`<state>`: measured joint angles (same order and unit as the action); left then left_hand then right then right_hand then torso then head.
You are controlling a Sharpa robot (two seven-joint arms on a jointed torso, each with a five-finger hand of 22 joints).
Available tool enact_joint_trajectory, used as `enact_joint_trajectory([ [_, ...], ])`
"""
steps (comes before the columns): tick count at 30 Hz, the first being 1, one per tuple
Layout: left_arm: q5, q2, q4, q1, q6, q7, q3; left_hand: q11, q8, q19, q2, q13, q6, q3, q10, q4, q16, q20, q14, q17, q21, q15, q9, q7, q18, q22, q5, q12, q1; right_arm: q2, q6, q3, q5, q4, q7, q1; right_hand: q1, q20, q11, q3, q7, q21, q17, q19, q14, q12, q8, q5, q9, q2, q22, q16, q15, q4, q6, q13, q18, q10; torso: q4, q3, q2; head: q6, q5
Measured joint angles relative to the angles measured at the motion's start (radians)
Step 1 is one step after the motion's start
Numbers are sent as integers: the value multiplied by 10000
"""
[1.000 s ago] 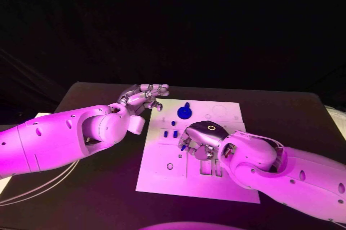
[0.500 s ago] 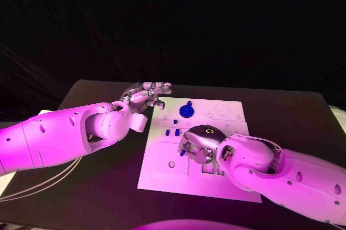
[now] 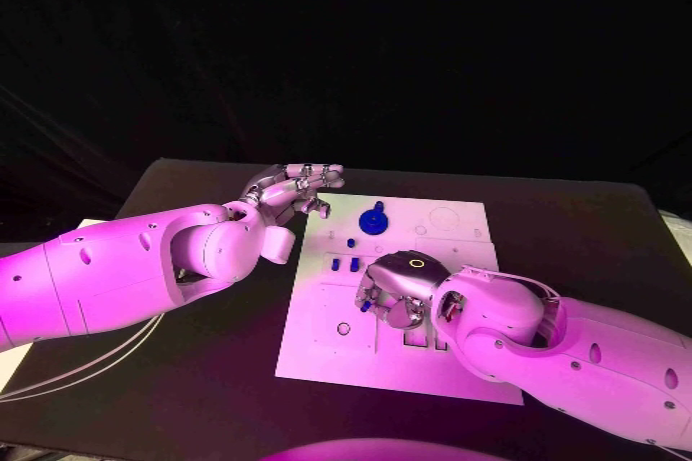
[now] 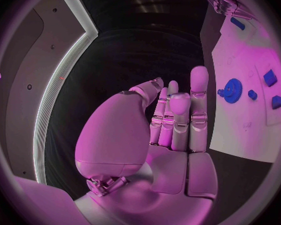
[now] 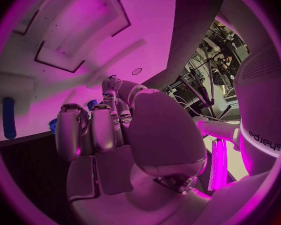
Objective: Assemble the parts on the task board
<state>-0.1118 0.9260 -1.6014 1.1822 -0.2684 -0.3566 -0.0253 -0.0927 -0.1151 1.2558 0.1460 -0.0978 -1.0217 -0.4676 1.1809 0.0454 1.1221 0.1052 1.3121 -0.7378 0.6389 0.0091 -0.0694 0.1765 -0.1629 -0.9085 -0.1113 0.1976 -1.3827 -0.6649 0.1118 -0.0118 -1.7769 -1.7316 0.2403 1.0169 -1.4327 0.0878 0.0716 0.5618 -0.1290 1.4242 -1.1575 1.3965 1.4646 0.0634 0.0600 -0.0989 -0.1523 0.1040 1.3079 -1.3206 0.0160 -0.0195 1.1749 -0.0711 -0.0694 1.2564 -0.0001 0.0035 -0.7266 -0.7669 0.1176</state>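
Head view gave us our landmark, the flat white rectangular task board (image 3: 335, 356) on the black table (image 3: 188, 391). Beyond the board's far left corner we saw the silver many-fingered left hand (image 3: 294, 192) hovering with its fingers straight and close together, holding nothing; the left wrist view confirmed it empty (image 4: 172, 120). Just right of it, near the board's far edge, lay the round blue toothed gear part (image 3: 372, 222), well below the left fingertips and apart from them. Nearer the board's middle stood two small blue block parts (image 3: 340, 265). Right of those, over the board's centre, the silver right hand (image 3: 400, 286) was curled downward with something small and blue (image 3: 368, 303) at its fingers; we could not tell whether it held that piece or merely covered it.

We judged the main risk to be a misaligned press: the curled right hand partly hid the recessed slots beneath it, so a part could jam or tip. The left hand, though well above the gear, might also nudge it.
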Motion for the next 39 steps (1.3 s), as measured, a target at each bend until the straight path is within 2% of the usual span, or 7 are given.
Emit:
enact_joint_trajectory([
  [8,0,7,-3,0,1,14,-1,-44,0,0,0,1,0,42,-44,-43,0,0,1,12,-53,0,3,0,0,11,0,0,0,138,-165,71,-285,17,210,0,258,59,-11,-138,-73,0,62,-59,4,15,23,-19,-13,44,-1,0,-4,54,-89,23,1,-30,-3,0,0,-1,1],
  [15,-1,16,-10,0,5,34,-1,-53,0,0,0,1,0,42,-54,-42,0,0,1,36,-54,0,8,0,0,13,0,0,0,189,-197,96,-400,51,296,12,751,233,170,-383,-218,-128,204,-233,18,34,42,-212,198,149,-2,1,-198,202,-937,63,2,-1019,-3,-6,0,5,-17],
  [21,-1,27,-13,0,9,62,-1,-53,0,0,0,1,0,42,-53,-42,0,0,0,36,-54,0,8,0,0,13,0,0,0,181,-152,112,-430,48,303,16,693,414,392,-582,-262,-504,631,-596,4,-5,32,-212,458,278,-407,290,-396,115,-1712,113,0,-2118,-3,-1,5,2,-26],
  [27,-2,31,-14,0,19,99,-1,-53,0,0,0,1,37,42,-54,-42,0,0,1,54,-54,0,8,36,0,39,0,0,0,0,-13,142,-432,-81,289,-5,693,429,515,-596,-261,-533,723,-610,4,-24,32,-272,506,278,-478,310,-396,100,-1802,119,0,-2344,-3,3,6,18,-52],
  [29,-2,35,-14,0,23,112,-1,-53,0,0,0,1,37,42,-54,-42,0,0,1,54,-54,0,8,36,0,39,0,0,0,-187,65,143,-435,-194,289,-11,693,429,472,-620,-262,-533,729,-610,3,43,32,-313,506,278,-478,310,-395,76,-1801,92,1,-2301,-2,5,5,29,-59],
  [34,-2,58,-12,0,30,135,-1,-54,0,0,0,1,37,42,-54,-42,0,0,0,53,-54,0,7,36,0,39,0,0,0,-788,267,-1,-436,-683,302,23,693,429,426,-642,-261,-533,757,-610,3,116,32,-325,516,278,-478,310,-395,53,-1724,80,0,-2178,-6,5,5,55,-86],
  [39,-2,81,-13,0,35,152,-1,-53,0,0,0,1,36,42,-54,-42,0,0,0,53,-54,0,7,35,1,38,0,0,0,-1500,363,-145,-436,-1003,397,383,876,364,281,-1057,-76,-590,869,-671,32,110,32,-258,609,461,-551,371,-333,158,-1803,81,1,-2312,-18,-1,8,104,-164],
])
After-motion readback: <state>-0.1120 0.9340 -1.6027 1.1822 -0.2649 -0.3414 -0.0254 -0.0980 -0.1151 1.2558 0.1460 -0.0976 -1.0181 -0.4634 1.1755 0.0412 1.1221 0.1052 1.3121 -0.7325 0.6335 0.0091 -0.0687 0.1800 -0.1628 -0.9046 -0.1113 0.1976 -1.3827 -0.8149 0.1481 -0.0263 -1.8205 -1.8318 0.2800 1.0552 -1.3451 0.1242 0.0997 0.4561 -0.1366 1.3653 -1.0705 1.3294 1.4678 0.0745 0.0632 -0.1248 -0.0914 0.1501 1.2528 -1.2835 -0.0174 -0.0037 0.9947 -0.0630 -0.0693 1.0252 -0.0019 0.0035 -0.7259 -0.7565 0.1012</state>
